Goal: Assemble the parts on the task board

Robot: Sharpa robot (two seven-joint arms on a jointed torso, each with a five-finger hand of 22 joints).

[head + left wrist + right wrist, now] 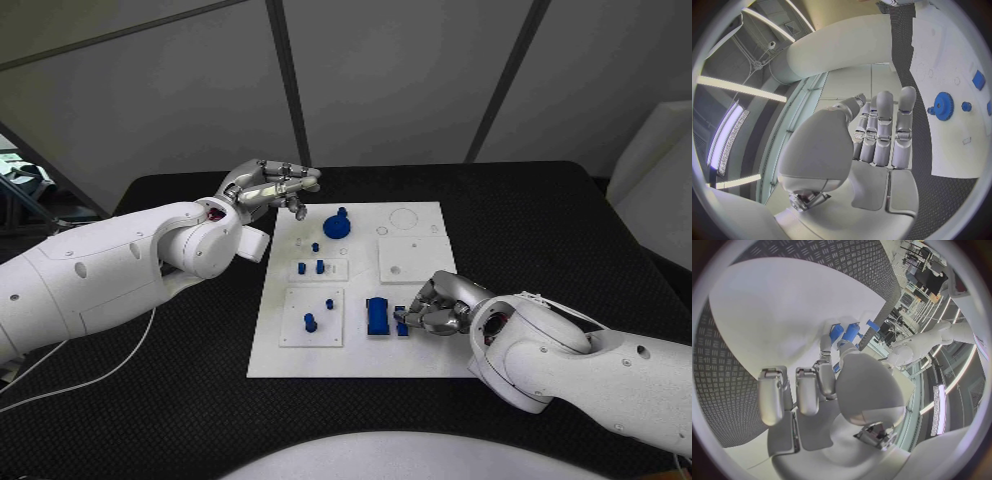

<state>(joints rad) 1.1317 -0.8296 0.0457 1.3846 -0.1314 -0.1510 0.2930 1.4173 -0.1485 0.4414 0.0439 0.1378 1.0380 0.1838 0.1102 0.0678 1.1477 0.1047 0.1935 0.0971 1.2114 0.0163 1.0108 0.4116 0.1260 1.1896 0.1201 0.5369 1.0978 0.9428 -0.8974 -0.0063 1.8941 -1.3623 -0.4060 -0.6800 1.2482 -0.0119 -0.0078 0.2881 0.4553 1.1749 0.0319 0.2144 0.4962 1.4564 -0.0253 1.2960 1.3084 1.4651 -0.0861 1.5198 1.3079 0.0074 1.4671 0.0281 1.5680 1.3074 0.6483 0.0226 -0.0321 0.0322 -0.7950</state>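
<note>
The right hand (440,305) hovers over the white task board (361,350) near its front edge, at about five o'clock from the board's middle; its fingers (826,342) curl down and pinch a small blue part (402,325), just beside a taller blue block (376,315); the left hand (271,186) hovers over the board's far left corner, at eleven o'clock, holding nothing, its fingers (882,125) straight and pressed side by side; a blue gear (336,225) lies just beside it; small blue pegs (309,267) stand at the board's left middle, another peg (309,322) at seven o'clock; the board lies on a black table (548,220); grey wall panels (389,70) rise behind; no writing can be read.
</note>
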